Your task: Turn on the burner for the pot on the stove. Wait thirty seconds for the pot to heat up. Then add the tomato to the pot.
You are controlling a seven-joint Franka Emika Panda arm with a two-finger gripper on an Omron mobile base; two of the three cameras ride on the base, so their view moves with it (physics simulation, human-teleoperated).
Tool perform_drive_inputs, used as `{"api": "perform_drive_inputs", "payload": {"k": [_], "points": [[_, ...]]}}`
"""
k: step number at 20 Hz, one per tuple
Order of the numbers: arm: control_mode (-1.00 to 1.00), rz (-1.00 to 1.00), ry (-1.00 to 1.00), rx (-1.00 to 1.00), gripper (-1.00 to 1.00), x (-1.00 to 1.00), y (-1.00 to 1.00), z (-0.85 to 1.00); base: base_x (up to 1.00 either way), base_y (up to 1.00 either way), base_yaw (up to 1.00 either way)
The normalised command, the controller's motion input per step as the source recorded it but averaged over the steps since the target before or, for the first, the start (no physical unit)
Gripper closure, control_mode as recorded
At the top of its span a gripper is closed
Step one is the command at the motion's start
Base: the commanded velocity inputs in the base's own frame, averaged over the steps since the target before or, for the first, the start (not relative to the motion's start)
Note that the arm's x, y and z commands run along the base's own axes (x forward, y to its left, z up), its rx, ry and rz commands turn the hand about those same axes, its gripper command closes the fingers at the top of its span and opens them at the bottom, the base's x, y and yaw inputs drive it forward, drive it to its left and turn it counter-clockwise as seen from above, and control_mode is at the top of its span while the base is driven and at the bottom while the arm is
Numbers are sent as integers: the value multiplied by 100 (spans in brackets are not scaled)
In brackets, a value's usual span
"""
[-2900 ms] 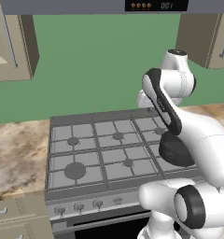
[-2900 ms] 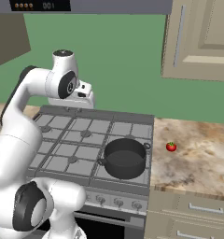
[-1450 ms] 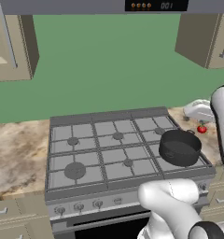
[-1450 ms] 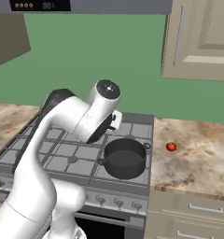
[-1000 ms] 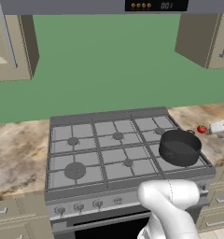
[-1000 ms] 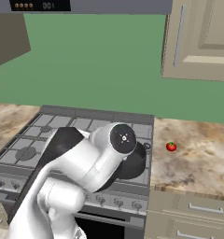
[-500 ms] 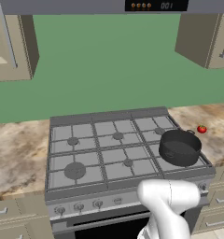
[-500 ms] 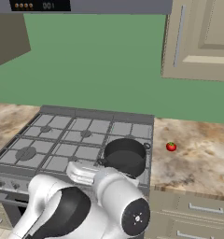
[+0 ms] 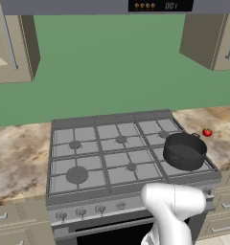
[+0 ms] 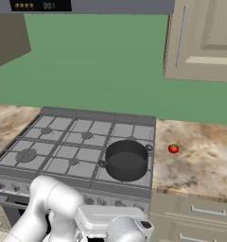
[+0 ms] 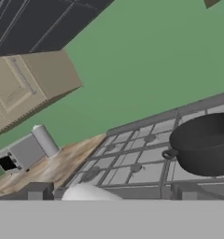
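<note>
jaws stand apart: in the hand view the two dark fingertips (image 11: 35, 191) rise wide of each other at the bottom edge, nothing between them but the front of the stove (image 11: 132, 158), so the gripper (image 11: 111, 192) is released and holds nothing. it sits low, in front of the range, looking up and across the grates.

the pot (image 9: 184, 151) stands on the front right burner of the stove (image 9: 107, 153), dark and open-topped, its small side handles just showing. in the right base view the pot (image 10: 126, 160) sits at the near right corner of the stove (image 10: 77, 142), and in the hand view the pot (image 11: 205, 144) is at the right edge, partly cut off.

the tomato (image 9: 207, 132) lies on the marbled counter (image 9: 222, 124) to the right of the range, apart from the pot and a little behind it. the right base view shows the tomato (image 10: 173, 148) alone on the counter (image 10: 200, 160), near the stove's edge but not touching it.

small round knobs (image 9: 81, 211) run along the stove front. whether any burner is lit is hard to tell; no flame is plain under the pot.

a pale canister (image 11: 45, 140) stands on the far counter in the hand view.
</note>
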Motion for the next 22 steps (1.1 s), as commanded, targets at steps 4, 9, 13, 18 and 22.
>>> {"api": "perform_drive_inputs", "payload": {"k": [4,9,13,18,22], "points": [[-100,0,-14,0,-100,-24,-12,-42,0,0,0],[-100,0,-8,0,-100,-2,-1,-38,0,0,0],[-100,0,-3,0,-100,6,0,-25,0,0,0],[-100,-1,0,0,-100,16,0,-19,0,0,0],[-100,-5,0,0,-100,24,0,-16,0,0,0]]}}
